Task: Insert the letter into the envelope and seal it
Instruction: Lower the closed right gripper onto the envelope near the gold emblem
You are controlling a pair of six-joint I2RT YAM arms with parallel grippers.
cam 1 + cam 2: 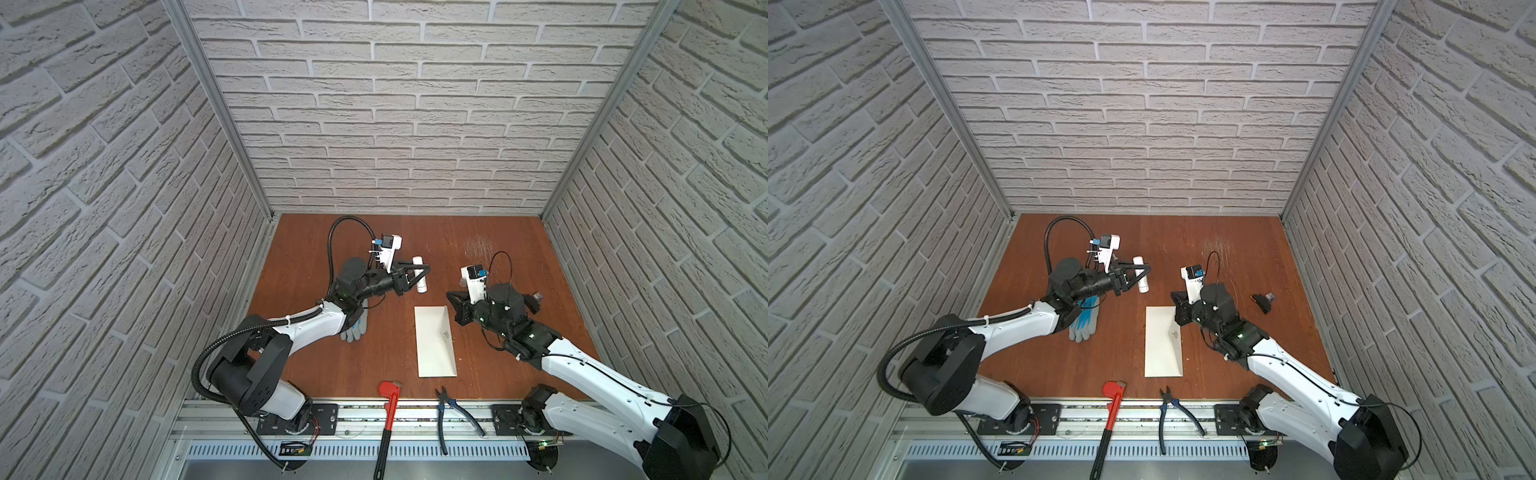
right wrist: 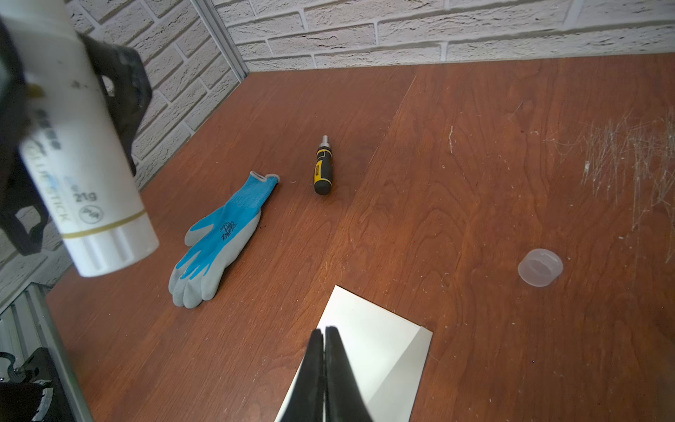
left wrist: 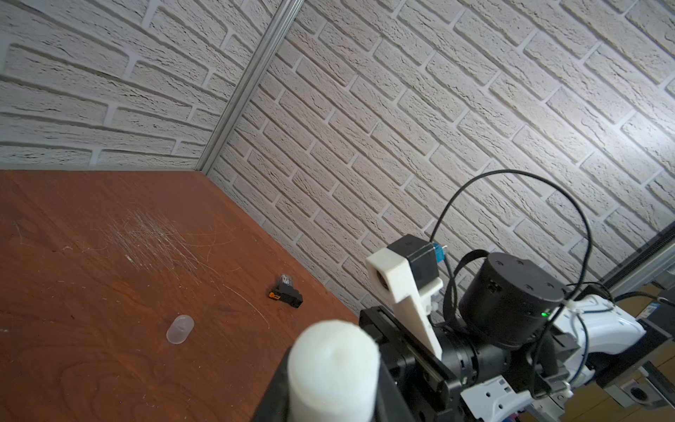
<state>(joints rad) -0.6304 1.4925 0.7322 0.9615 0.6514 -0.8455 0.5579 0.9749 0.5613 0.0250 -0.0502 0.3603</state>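
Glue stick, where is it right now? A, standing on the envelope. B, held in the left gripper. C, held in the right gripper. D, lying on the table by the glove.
B: the left gripper is closed around the white glue stick, holding it up in the air.

Bare tabletop (image 1: 478,237) is lying open along the back wall. The envelope (image 1: 434,343) is filling the middle; the glove (image 1: 1084,326) and screwdriver (image 2: 323,168) are lying to its left, a cap (image 2: 540,266) and relay (image 1: 1263,302) to its right. A glue stick (image 1: 422,286) is hanging above the gap behind it, while a wrench (image 1: 389,411) and pliers (image 1: 446,401) are crowding the front edge.
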